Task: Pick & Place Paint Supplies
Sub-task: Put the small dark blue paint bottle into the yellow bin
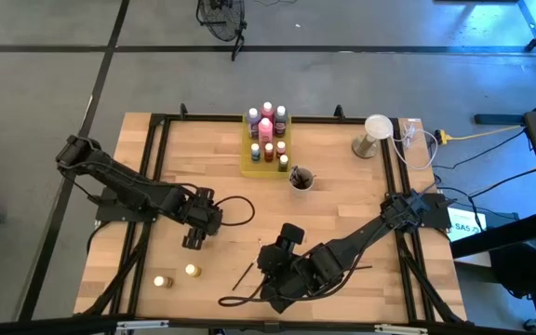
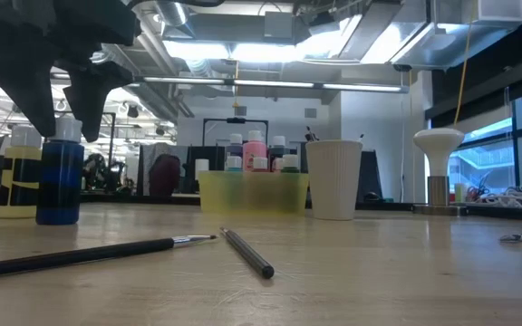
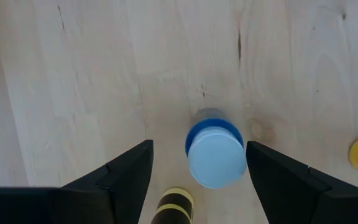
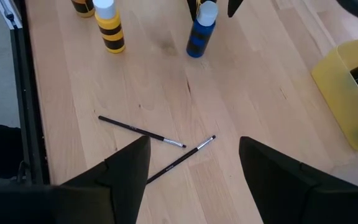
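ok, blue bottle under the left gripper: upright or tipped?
Upright. The blue bottle stands on its base, cap up, below the open left gripper, not yet gripped.

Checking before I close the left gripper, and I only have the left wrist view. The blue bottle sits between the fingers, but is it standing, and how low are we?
Observer: It's standing upright on the table. In the low view the left gripper's open fingers flank the cap of the blue bottle, not its body.
Operator: Right arm in the way?
Observer: No. The right gripper hovers open over two brushes lying on the wood, apart from the bottle.
Operator: State of the tray?
Observer: The yellow tray at the far side already holds several bottles.
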